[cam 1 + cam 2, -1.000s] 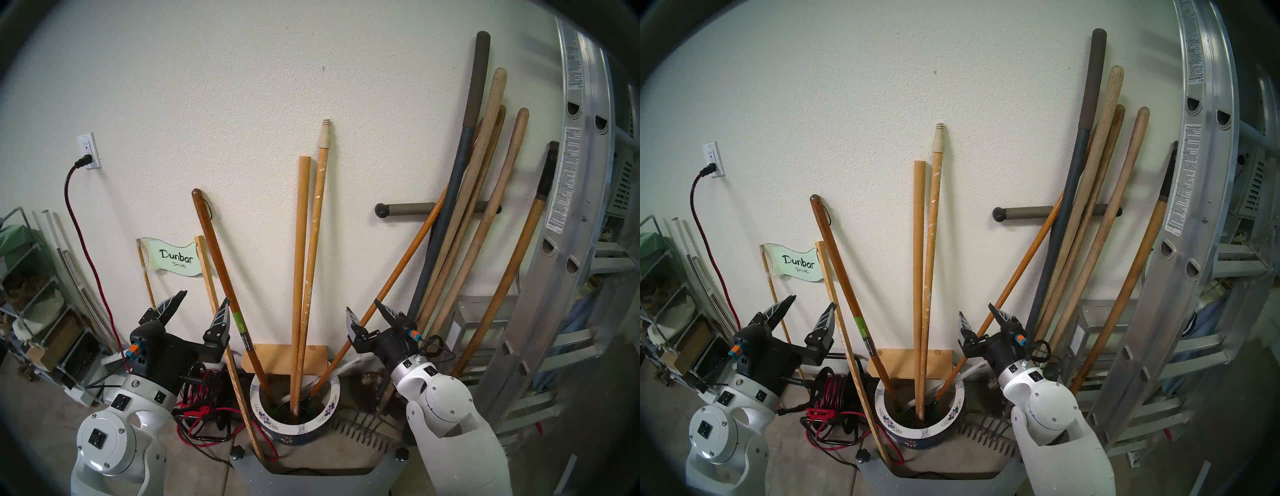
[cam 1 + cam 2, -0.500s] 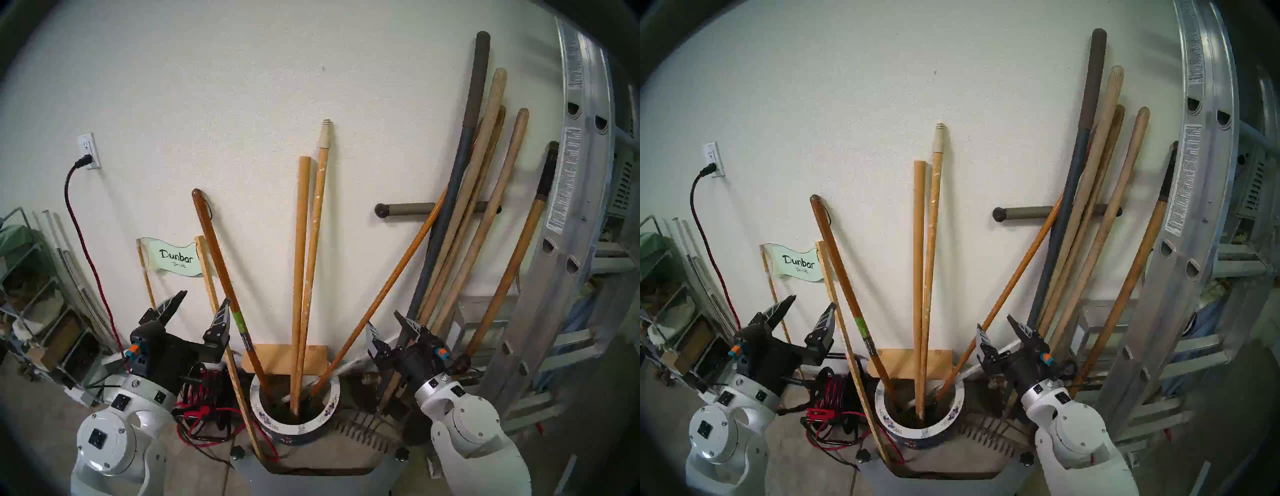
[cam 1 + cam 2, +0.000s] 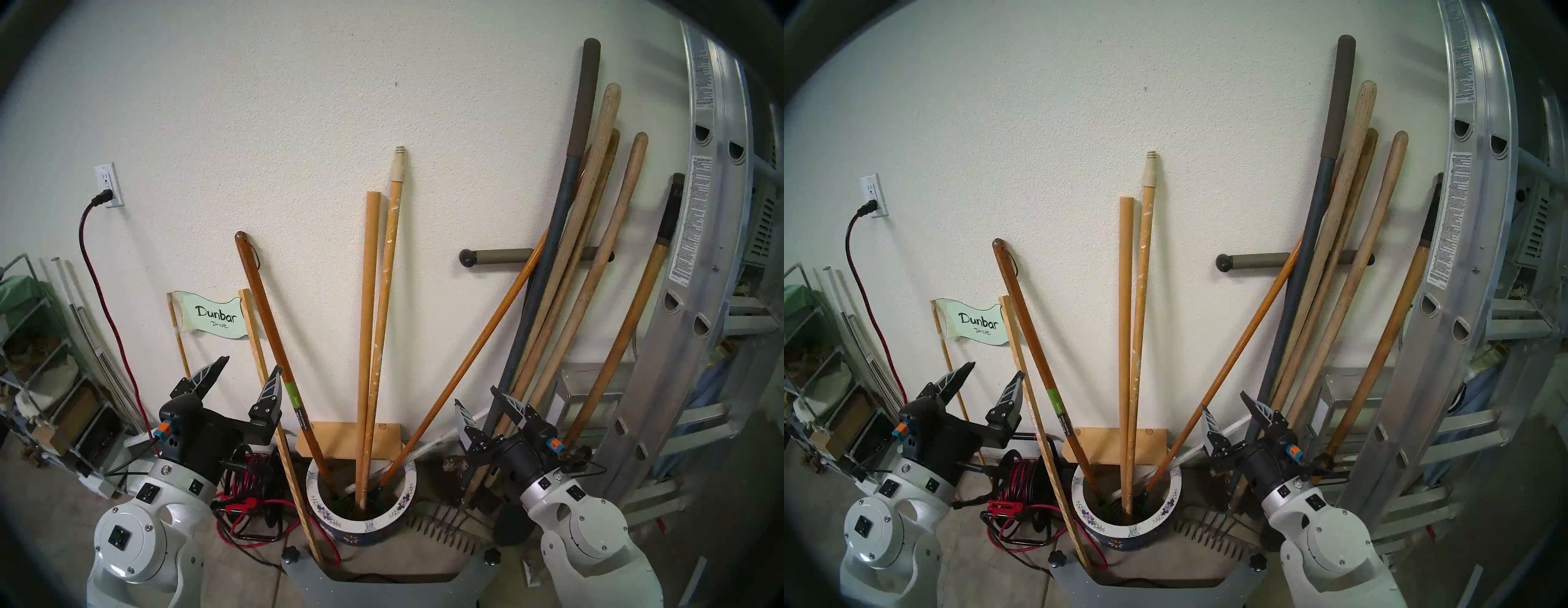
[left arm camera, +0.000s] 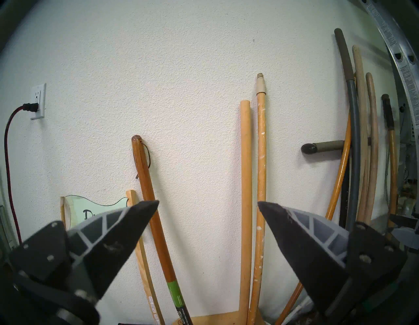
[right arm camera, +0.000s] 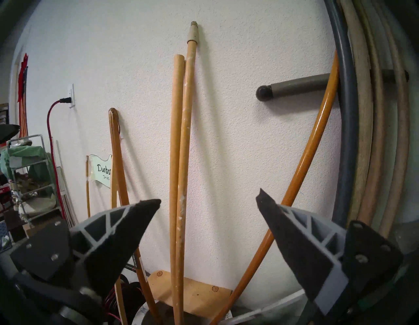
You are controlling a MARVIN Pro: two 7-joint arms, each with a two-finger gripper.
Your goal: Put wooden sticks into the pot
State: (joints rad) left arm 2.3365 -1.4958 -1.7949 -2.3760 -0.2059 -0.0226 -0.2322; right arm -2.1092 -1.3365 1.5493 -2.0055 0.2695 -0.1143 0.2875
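Note:
Two yellow-tan wooden sticks stand side by side with their lower ends in the pot point(image 3: 406, 494) and their tops against the wall. One is the plain stick point(image 3: 367, 322), the other the paint-speckled stick point(image 3: 385, 293) with a cream threaded tip. The pot has a white floral rim and a dark blue body. My left gripper point(image 3: 250, 364) hangs open and empty left of the pot. My right gripper point(image 3: 475, 395) is open and empty to the pot's right. Both sticks show in the left wrist view point(image 4: 246, 181) and in the right wrist view point(image 5: 175, 158).
A dark brown handle point(image 3: 271, 322) with a green label and an orange pole point(image 3: 466, 356) also stand in the pot. Thick tool handles point(image 3: 572, 276) and a ladder point(image 3: 700, 254) lean at the right. A red cable reel point(image 3: 250, 479) and a rake point(image 3: 445, 530) lie on the floor.
My right gripper, which straddled the orange pole a second ago, has drawn back down and to the right, clear of the pole. The left arm and the sticks have not moved.

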